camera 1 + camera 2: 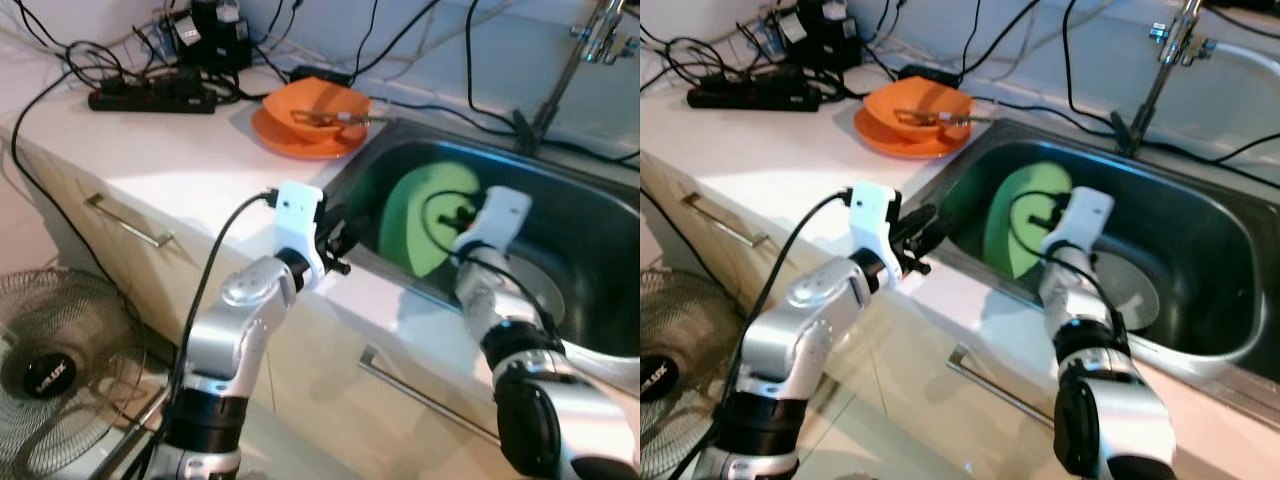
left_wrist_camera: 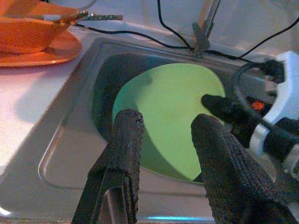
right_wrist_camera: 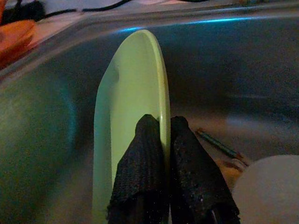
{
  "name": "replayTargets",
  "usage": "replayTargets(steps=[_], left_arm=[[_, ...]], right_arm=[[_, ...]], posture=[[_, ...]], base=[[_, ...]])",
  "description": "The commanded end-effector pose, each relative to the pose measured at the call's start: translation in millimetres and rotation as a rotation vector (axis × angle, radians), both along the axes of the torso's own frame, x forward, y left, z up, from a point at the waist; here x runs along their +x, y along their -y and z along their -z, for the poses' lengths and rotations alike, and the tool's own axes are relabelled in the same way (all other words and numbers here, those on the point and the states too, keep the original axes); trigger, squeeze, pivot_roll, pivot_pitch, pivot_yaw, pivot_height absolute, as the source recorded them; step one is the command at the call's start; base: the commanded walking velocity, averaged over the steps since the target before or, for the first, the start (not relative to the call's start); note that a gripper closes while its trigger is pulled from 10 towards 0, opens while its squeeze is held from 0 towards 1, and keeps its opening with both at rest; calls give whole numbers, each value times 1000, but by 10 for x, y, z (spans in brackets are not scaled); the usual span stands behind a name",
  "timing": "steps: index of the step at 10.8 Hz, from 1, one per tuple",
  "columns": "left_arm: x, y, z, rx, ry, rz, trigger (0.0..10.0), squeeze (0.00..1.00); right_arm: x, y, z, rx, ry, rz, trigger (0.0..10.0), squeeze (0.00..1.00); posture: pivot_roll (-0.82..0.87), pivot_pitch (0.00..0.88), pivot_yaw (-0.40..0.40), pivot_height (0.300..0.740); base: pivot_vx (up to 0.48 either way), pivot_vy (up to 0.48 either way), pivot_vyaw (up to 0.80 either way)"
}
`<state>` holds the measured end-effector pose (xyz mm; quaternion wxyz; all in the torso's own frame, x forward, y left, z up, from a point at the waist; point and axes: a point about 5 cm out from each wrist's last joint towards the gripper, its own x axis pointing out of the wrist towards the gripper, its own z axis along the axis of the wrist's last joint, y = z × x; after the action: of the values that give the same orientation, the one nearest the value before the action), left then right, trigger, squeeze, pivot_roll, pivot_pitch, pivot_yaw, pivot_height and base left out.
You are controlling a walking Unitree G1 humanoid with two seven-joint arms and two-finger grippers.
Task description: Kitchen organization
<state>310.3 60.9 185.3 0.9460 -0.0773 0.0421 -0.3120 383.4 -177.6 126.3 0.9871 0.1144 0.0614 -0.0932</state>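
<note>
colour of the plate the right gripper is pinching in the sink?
Light green plate; clearest in left wrist view.

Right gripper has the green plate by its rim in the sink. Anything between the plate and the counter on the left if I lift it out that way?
The left gripper hovers open at the sink's left edge, facing the green plate that the right gripper holds upright. On the counter beyond sits an orange bowl on an orange plate.

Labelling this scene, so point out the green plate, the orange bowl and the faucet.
green plate (image 2: 173, 107), left wrist view, middle of its face
orange bowl (image 1: 315, 108), left eye view, inner wall
faucet (image 1: 1155, 85), right eye view, upright pipe
</note>
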Motion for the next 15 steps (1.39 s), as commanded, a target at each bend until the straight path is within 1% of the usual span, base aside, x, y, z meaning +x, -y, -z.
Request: replayTargets(steps=[1, 5, 6, 7, 9, 10, 12, 13, 14, 15], left_arm=[[-11, 4, -54, -11, 6, 2, 10000, 0], [-11, -9, -19, -7, -28, -5, 10000, 0], [-11, -11, -17, -9, -31, -9, 10000, 0], [-9, -14, -15, -12, -33, -13, 10000, 0], [-11, -16, -12, -14, -35, -15, 10000, 0], [-11, -18, -6, -14, -39, -17, 10000, 0], [-6, -23, -3, -14, -41, -19, 10000, 0], [-4, -17, -1, -16, -44, -19, 10000, 0], [-1, -16, -1, -16, -45, -21, 10000, 0], [-1, -16, 1, -18, -46, -22, 10000, 0]], right_arm=[[30, -34, -49, -9, 9, -23, 10000, 0], [46, -106, -33, 3, -17, -65, 10000, 0], [44, -140, -24, 0, -18, -88, 10000, 929], [41, -155, -14, -1, -22, -97, 10000, 1000], [38, -175, -2, -6, -26, -110, 10000, 1000], [34, -188, 11, -9, -31, -119, 10000, 0], [33, -195, 15, -12, -34, -122, 10000, 0], [32, -192, 17, -16, -36, -125, 10000, 1000], [33, -188, 14, -20, -35, -121, 10000, 1000], [36, -190, 6, -31, -32, -122, 10000, 784]], posture=[[272, 9, -43, 740], [273, 8, -47, 740], [273, 12, -50, 740], [273, 14, -50, 740], [273, 17, -51, 740], [273, 19, -52, 740], [272, 21, -53, 740], [272, 24, -55, 740], [272, 26, -54, 740], [271, 27, -54, 740]], base=[[0, 0, 0], [0, 0, 0], [0, 0, 0], [0, 0, 0], [0, 0, 0], [0, 0, 0], [0, 0, 0], [0, 0, 0], [0, 0, 0], [0, 0, 0]])
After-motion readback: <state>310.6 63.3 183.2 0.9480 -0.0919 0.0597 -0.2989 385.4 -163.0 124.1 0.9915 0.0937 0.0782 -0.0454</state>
